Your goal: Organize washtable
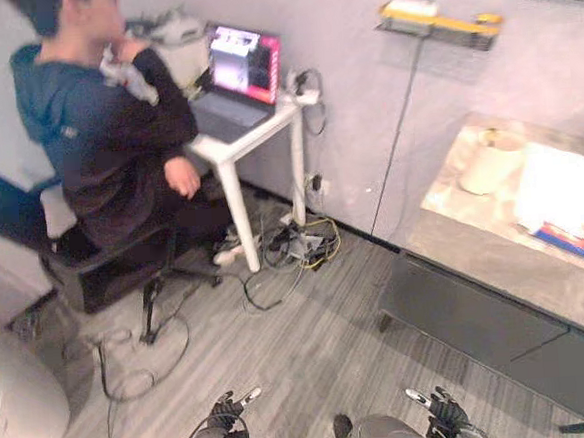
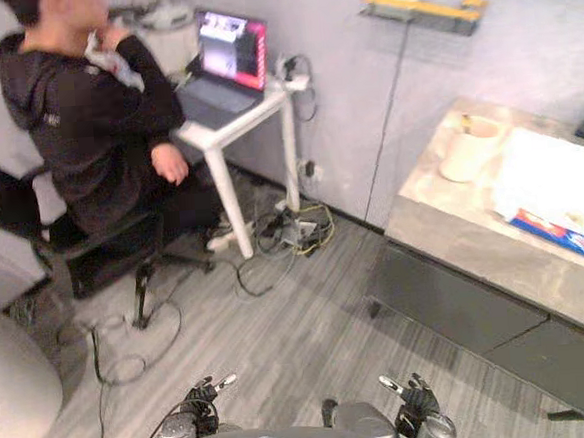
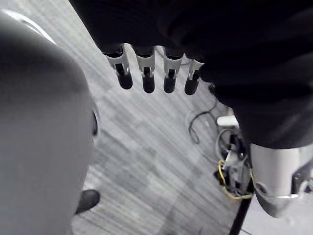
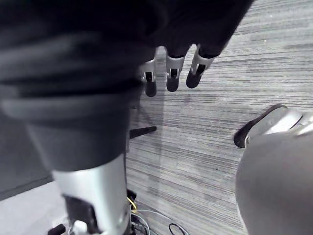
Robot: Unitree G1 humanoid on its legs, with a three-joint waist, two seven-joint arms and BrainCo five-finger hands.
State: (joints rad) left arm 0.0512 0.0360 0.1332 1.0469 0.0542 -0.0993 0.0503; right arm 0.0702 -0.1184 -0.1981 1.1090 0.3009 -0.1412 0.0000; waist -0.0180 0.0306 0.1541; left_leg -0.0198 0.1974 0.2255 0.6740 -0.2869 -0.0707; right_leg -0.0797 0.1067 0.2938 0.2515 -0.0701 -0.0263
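Both hands hang low over the grey floor (image 1: 312, 358), well apart from the washtable (image 1: 495, 255). The left hand (image 1: 228, 412) and right hand (image 1: 443, 410) each keep their fingers (image 3: 147, 73) straight and loose, gripping nothing (we see the dark tips in a row). On the washtable stand a cream cup (image 1: 491, 162), a white basin (image 1: 561, 192) beside it and a blue-and-red packet (image 1: 574, 242), its print too small to read. Left of the washtable, a person (image 1: 106, 142) sits at a laptop (image 1: 242, 77).

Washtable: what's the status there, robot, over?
Left hand open, right hand open, both empty. Washtable ahead right, cup on it. Person seated left, off path.
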